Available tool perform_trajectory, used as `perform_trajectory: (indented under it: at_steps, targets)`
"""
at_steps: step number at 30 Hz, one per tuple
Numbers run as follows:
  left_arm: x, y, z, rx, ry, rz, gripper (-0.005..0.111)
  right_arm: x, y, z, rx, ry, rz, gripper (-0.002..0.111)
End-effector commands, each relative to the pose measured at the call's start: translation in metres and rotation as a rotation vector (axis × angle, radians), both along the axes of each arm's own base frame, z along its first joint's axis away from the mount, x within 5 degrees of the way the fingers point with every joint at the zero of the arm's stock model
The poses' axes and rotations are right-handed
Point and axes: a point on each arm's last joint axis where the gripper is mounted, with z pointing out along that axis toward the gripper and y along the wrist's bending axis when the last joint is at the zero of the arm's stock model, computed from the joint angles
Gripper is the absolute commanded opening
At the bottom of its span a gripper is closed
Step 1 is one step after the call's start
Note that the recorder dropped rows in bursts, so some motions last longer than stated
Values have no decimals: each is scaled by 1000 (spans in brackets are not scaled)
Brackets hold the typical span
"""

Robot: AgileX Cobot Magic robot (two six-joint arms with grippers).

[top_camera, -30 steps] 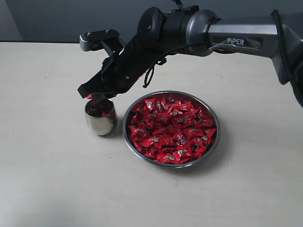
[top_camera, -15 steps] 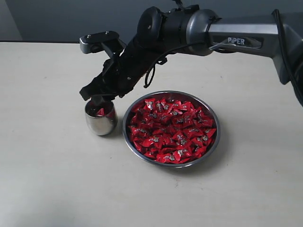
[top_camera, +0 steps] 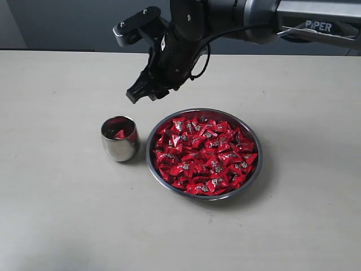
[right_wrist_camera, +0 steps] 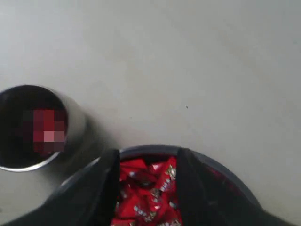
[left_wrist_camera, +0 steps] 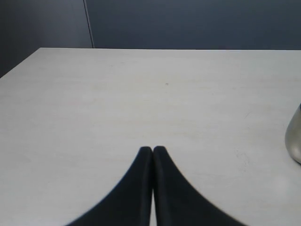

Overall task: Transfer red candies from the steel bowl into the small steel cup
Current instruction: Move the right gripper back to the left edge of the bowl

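Observation:
The steel bowl (top_camera: 204, 198) sits right of centre, heaped with red candies (top_camera: 203, 155). Left of it stands the small steel cup (top_camera: 119, 149) with red candies (top_camera: 119, 134) inside. My right gripper (top_camera: 143, 95) hangs open and empty in the air, above the gap between cup and bowl. In the right wrist view its fingers (right_wrist_camera: 148, 153) frame the bowl's far rim and candies (right_wrist_camera: 146, 197), and the cup (right_wrist_camera: 73, 117) lies off to one side. My left gripper (left_wrist_camera: 153, 149) is shut on nothing over bare table, and the exterior view does not show it.
The pale table (top_camera: 62, 214) stretches wide around cup and bowl, with a dark wall behind. A sliver of rounded steel (left_wrist_camera: 294, 141) shows at the edge of the left wrist view.
My right gripper opened over the cup, left a candy in it, then rose and swung back and to the right. The left gripper's earlier state is not shown.

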Motion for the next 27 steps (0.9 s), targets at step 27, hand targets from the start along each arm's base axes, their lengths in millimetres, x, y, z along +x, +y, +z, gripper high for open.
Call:
perform_trajectory:
  at_steps: [27]
  targets:
    - [0,0,-1,1,-8,-9,0,5,-7,-68,-222,167,-159,39]
